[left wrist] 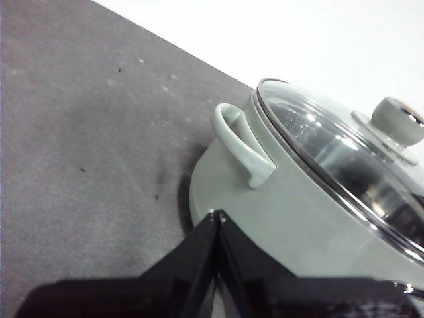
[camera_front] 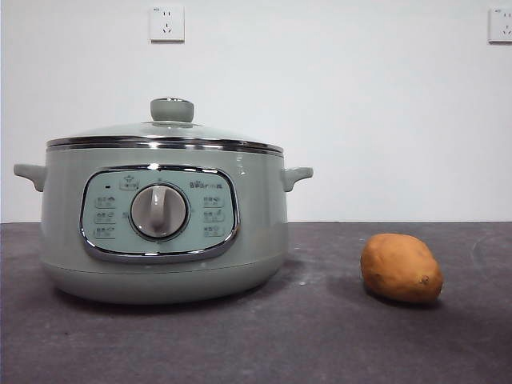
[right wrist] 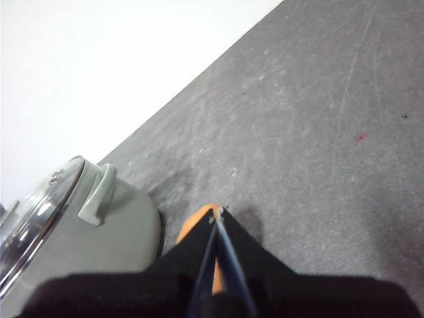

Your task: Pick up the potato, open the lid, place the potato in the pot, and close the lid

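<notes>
A: Potato [camera_front: 401,268] lying on its side on the dark desk [camera_front: 320,336], beside the pot [camera_front: 164,232] and clear of it, on the side of one small handle. Untouched.

B: Pot closed? Lid [camera_front: 164,130] seated on the chrome rim, knob [camera_front: 172,110] upright. Nothing yet done of the task, by the look of it.

A: Right gripper [right wrist: 217,213] poised short of the potato [right wrist: 196,228], fingers pressed together, holding nothing. Left gripper [left wrist: 216,216] near the pot [left wrist: 298,218], by the other handle [left wrist: 242,146], fingers likewise clenched and empty.

B: Risks? Fingers to be spread before descending; otherwise a push instead of a grasp. Smooth oval skin: likely to roll or slip from an off-centre pinch. Knob small and round, lid of glass: a poor hold and a drop possible.
</notes>
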